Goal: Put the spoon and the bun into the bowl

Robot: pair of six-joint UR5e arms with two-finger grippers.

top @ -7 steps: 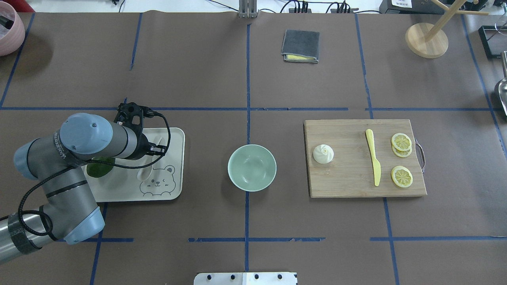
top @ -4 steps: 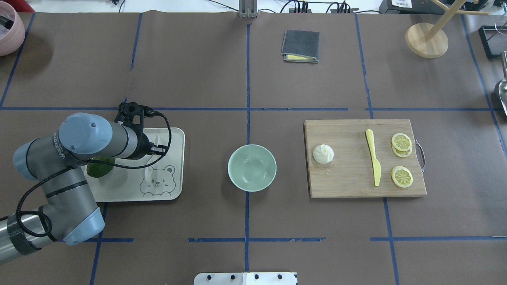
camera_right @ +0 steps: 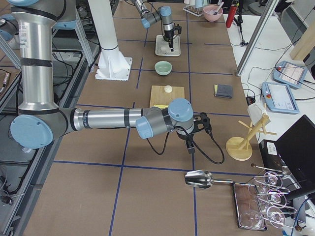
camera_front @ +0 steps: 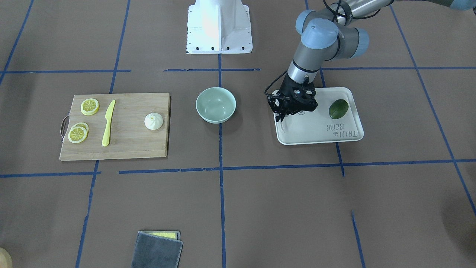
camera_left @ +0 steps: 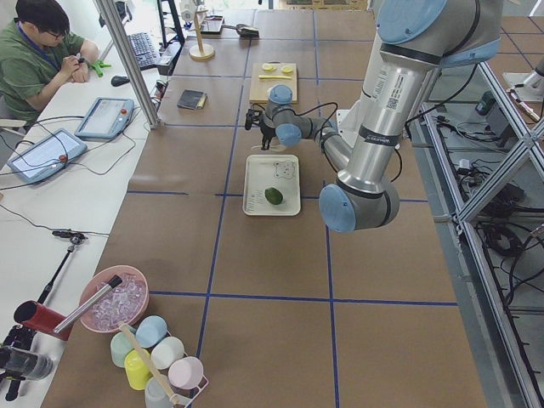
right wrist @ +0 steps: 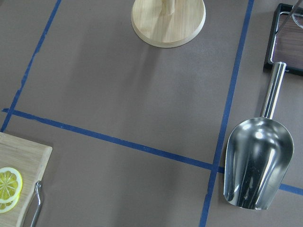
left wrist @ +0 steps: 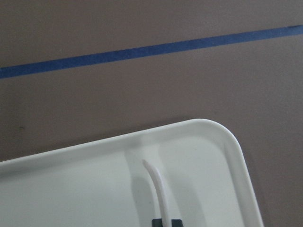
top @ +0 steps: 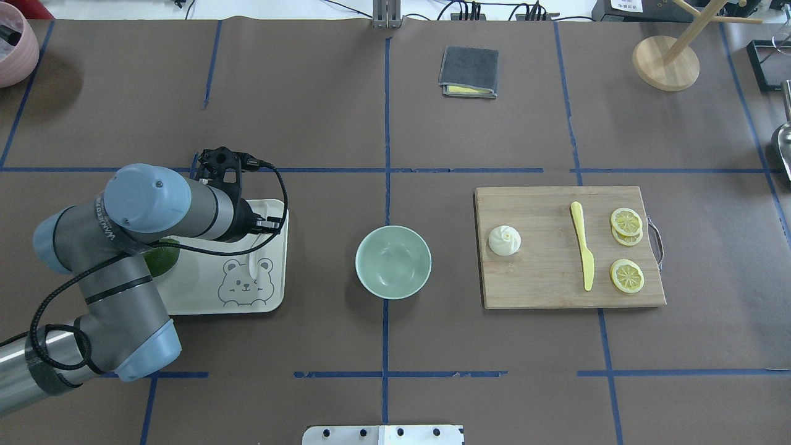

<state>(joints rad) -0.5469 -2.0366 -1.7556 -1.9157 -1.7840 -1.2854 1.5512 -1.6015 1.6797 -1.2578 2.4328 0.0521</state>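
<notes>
The spoon (left wrist: 156,184) hangs edge-on over a corner of the tray (top: 272,296), clamped in the left hand (camera_front: 285,113) (much the nearer one). The bowl (top: 393,261) sits on the table to that hand's right, well apart, with the bun (top: 505,240) beyond.

- spoon (left wrist: 158,189): off-white plastic, shows edge-on in the left wrist cam as a thin curved strip. Pinched in left gripper (left wrist: 166,222), over a corner of the tray (left wrist: 208,125), shadow just beside it
- bun (top: 504,240): small, round, white, swirl top facing up. Sits on cutting board (top: 544,278), at the end nearest the bowl
- bowl (top: 393,262): pale mint green, plain, upright, btw tray & board, touching neither
</notes>
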